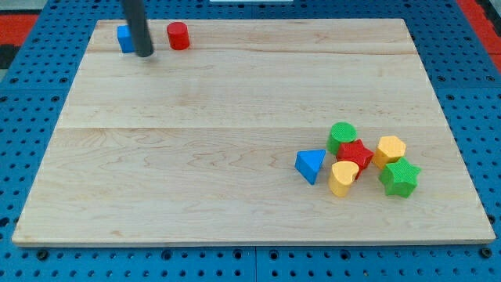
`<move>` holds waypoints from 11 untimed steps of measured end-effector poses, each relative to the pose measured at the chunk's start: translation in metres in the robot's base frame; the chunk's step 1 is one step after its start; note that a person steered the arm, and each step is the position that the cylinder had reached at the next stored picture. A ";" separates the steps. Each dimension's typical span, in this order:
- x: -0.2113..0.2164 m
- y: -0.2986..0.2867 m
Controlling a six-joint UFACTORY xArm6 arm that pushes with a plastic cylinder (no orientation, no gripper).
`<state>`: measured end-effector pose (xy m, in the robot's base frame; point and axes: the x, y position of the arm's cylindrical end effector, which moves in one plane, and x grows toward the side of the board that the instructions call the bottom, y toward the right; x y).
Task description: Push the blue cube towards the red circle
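Camera view, tool a bare rod, my tip (145,54) touching blue cube (124,37), red circle (178,36) near.

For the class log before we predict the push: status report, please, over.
My tip down at the view's top left, just right of the blue cube, partly hiding it. Red circle further right, apart. Nothing between tip and red circle.

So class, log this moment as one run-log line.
my tip right of blue cube | red circle further right | push pending
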<state>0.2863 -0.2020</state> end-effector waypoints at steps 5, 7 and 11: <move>-0.004 -0.025; -0.015 -0.018; -0.029 -0.102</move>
<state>0.2572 -0.3038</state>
